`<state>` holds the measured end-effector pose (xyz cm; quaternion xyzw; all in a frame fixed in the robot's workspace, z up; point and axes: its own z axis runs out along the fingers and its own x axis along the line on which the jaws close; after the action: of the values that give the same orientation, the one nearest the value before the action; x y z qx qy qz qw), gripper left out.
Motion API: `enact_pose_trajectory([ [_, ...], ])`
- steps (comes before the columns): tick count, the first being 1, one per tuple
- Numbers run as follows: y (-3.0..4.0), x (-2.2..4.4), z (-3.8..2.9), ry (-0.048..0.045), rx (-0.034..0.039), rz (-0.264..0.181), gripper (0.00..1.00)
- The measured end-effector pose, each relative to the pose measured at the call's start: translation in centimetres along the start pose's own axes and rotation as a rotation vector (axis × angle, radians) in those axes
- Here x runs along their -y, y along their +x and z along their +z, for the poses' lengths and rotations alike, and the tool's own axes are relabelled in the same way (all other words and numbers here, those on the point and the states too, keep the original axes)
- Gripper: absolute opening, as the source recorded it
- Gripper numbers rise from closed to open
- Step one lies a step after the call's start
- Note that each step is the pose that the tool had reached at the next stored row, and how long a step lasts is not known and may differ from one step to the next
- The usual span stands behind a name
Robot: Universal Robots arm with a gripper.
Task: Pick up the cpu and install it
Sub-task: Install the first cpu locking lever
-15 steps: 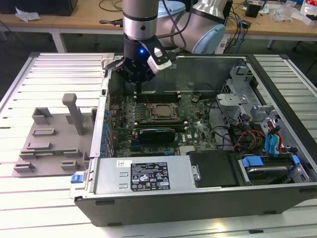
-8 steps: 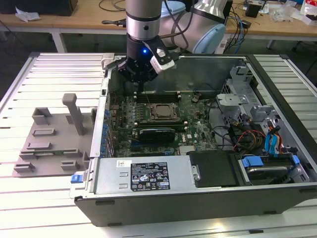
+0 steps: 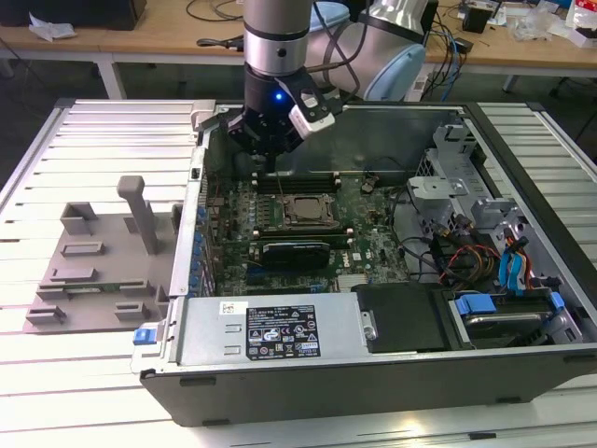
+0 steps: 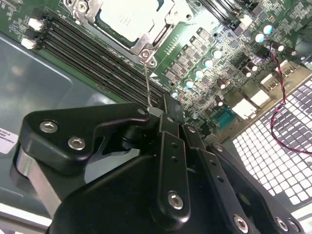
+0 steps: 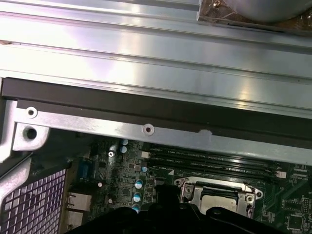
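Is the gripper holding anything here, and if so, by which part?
Not the cpu, which lies in the socket. The gripper appears shut on the thin wire socket lever, gripping its free end.

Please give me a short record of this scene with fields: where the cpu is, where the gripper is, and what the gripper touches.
cpu: seated in the motherboard socket, silver top visible
gripper: above the board's far edge, beside the memory slots, gripper at
contact: fingers closed on the thin socket lever wire
case: open computer case, lying on the slatted table
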<state>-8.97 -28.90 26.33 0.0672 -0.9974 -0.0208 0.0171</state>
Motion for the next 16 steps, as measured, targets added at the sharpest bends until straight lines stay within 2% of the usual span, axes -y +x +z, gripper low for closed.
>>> enact_pose_trajectory([
  [16, -0.74, 0.1, 0.03, 0.0, 0.0001, 0.0, 0.11],
])
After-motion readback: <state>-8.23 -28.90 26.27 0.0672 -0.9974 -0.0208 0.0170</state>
